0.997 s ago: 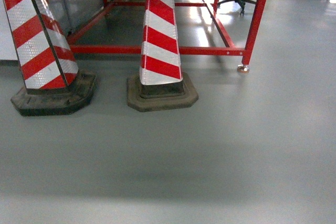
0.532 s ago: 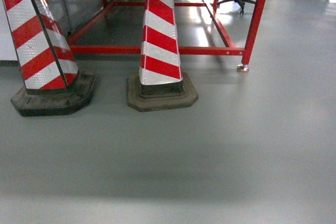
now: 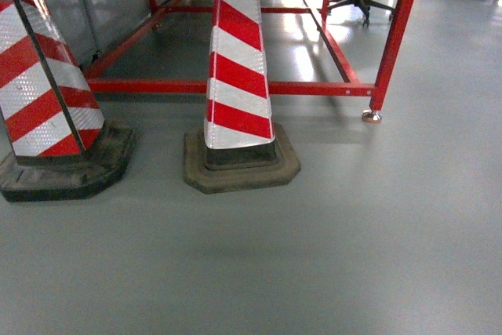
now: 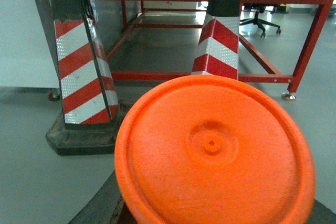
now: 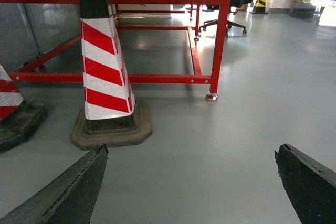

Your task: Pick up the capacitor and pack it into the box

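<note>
Head view has slid closer to the striped cones [image 3: 238, 76]: I'm driving, box nowhere in sight; right gripper [image 5: 191, 177] spread wide, empty; left gripper holding the orange capacitor [image 4: 214, 149].

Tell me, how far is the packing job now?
Only the picking looks done: no box is in view, only traffic cones and a red frame on the floor. The right gripper is open and empty; the orange capacitor in the left gripper blocks the left view. Packing remains.
</note>
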{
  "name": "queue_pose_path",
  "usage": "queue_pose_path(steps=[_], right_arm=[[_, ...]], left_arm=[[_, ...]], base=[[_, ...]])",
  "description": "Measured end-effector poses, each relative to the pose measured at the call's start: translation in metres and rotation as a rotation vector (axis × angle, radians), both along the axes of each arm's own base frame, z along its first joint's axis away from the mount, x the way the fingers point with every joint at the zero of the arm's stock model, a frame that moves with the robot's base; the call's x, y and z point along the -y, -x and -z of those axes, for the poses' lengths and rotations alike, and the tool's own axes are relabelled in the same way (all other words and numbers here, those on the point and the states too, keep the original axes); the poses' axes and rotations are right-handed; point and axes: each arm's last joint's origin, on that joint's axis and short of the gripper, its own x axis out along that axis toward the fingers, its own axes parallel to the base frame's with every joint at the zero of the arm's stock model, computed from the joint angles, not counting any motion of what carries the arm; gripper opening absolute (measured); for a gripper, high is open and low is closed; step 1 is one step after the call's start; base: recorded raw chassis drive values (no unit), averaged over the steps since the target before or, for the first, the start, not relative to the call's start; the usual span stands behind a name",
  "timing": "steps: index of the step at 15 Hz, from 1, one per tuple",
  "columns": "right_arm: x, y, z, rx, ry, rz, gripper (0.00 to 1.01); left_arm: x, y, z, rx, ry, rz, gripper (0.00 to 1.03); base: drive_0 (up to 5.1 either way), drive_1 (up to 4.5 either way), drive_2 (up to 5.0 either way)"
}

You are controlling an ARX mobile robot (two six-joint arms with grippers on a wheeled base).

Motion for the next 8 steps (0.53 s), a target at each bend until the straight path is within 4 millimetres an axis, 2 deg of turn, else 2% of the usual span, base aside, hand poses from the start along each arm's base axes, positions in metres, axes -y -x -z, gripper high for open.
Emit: queue_pose_path(steps=[8], right_arm=[[0.0001, 0.0, 0.0, 0.0, 0.0, 0.002, 0.98]], left_arm=[[-0.0001, 0.0, -0.0001, 0.002, 0.0, -0.003, 0.44]], base=[[0.0, 4.04, -4.1]])
